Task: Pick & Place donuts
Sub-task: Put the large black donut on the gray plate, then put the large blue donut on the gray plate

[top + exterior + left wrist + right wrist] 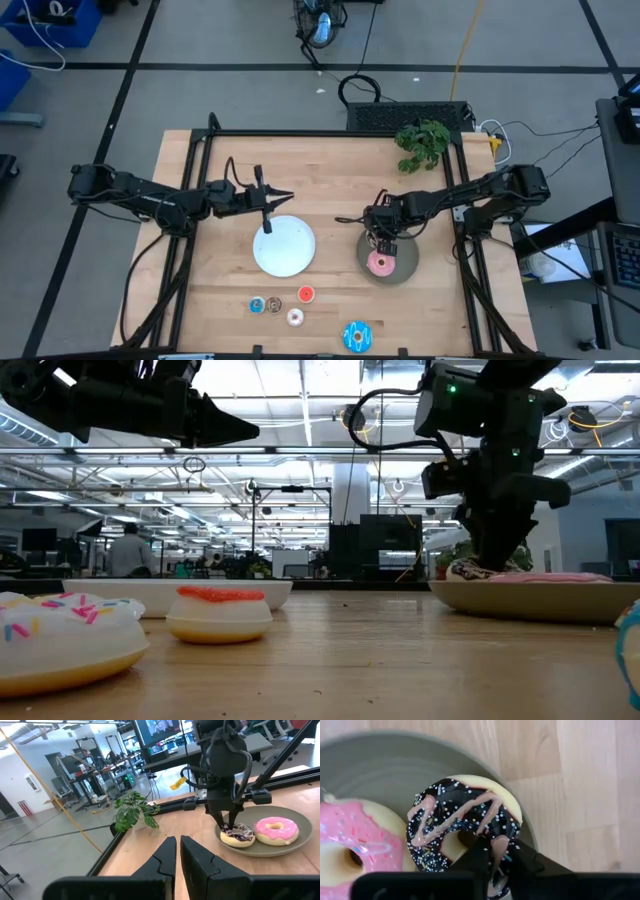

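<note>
Our right tool (231, 823) pinches the rim of the speckled donut (465, 827) (directly beneath the tool), already resting on the grey plate (300, 845) beside the pink donut (276, 830). The left tool (177, 851), clenched empty, hovers above the counter (200, 260).

We are seeing two plates sitting mid-counter (200, 260): the empty plate (284, 246) on the left, the loaded plate (405, 268) on the right. Two donuts are lying in the loaded plate, the sprinkled donut (381, 263) nearer us, the drizzled donut (238, 834) touching it behind, under the right pincer (380, 241). The left pincer (268, 226) is hanging over the empty plate's far rim. Four tiny donuts (281, 303) and one bigger donut (356, 336) are lying near the front edge.
</note>
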You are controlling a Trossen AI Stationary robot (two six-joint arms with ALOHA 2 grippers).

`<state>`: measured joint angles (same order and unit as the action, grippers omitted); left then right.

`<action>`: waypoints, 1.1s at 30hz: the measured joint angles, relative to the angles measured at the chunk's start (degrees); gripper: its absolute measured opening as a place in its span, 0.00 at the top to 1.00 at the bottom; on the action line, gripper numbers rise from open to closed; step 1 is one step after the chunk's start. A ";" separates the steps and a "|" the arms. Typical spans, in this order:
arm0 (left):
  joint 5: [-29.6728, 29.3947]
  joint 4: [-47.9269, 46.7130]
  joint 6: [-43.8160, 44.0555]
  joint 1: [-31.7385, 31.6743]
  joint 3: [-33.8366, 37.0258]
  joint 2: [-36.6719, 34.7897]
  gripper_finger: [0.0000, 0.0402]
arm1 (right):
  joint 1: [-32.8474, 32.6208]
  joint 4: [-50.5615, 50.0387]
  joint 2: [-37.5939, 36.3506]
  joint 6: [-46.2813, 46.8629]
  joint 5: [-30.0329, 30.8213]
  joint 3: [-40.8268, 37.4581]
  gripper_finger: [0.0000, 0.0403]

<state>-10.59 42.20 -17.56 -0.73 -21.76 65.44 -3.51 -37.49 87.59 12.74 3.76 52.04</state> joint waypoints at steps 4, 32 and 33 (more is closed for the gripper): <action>0.00 0.01 -0.01 0.00 0.00 0.01 0.92 | 0.00 -0.43 -0.02 0.48 -1.21 0.10 0.73; 0.09 -0.38 1.18 0.00 0.00 0.01 0.92 | -11.54 -28.05 -0.04 9.16 2.19 31.92 0.34; 0.09 -0.38 1.20 0.02 0.00 0.01 0.92 | -12.79 -27.89 -0.06 9.82 2.17 33.03 0.35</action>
<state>-10.50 41.82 -16.36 -0.71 -21.76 65.45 -16.29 -65.38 87.54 22.56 5.93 85.07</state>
